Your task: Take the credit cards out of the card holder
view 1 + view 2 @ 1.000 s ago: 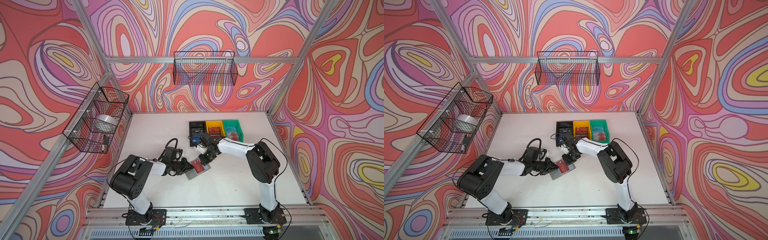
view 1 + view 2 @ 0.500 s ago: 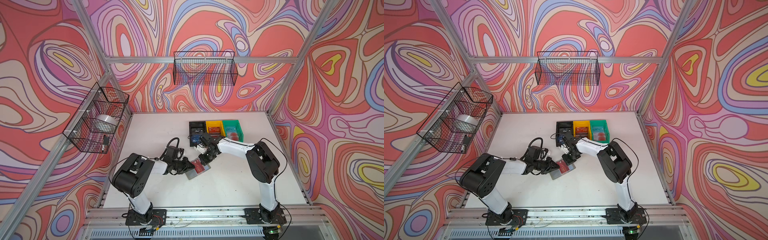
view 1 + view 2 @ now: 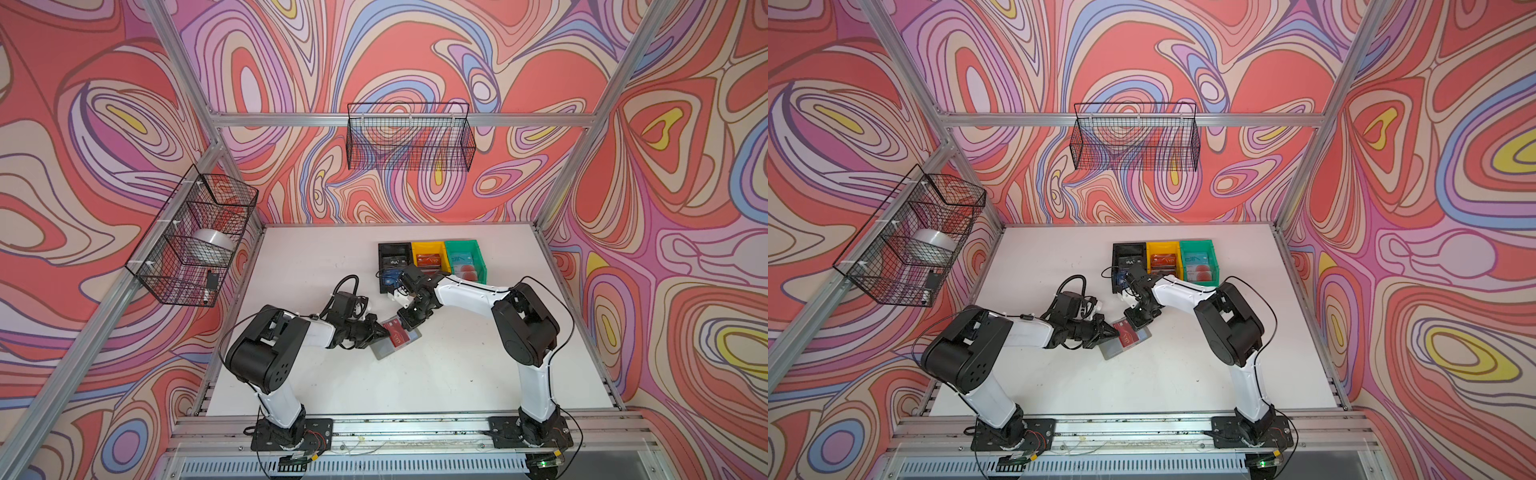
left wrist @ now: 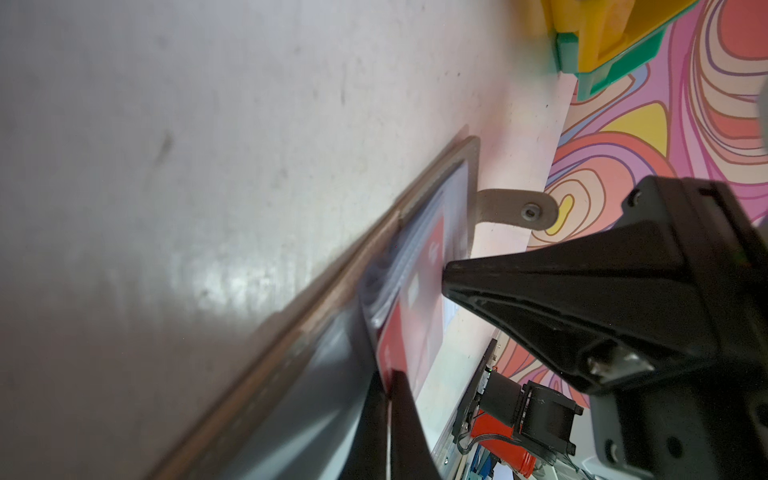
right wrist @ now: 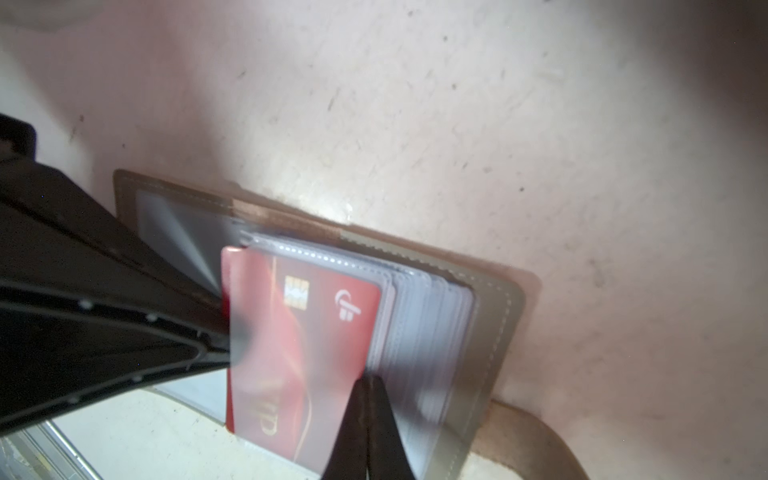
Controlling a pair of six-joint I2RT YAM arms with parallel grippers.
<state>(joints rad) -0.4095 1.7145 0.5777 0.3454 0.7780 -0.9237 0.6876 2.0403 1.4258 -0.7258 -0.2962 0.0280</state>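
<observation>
White scuffed table [image 3: 457,374], grey card holder [image 3: 385,348] lying open and flat on it near the middle, three bins touching in a row toward the far edge, right of middle, black bin [image 3: 394,245] leftmost, yellow bin [image 3: 428,244] between, green bin [image 3: 461,242] rightmost

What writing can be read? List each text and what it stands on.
"VIP": dark card in the black bin.
"VIP": orange-red card in the yellow bin.
"VIP": pale blue card in the green bin.
Gold lettering on the red credit card in the card holder: partly hidden, blurred.
</observation>
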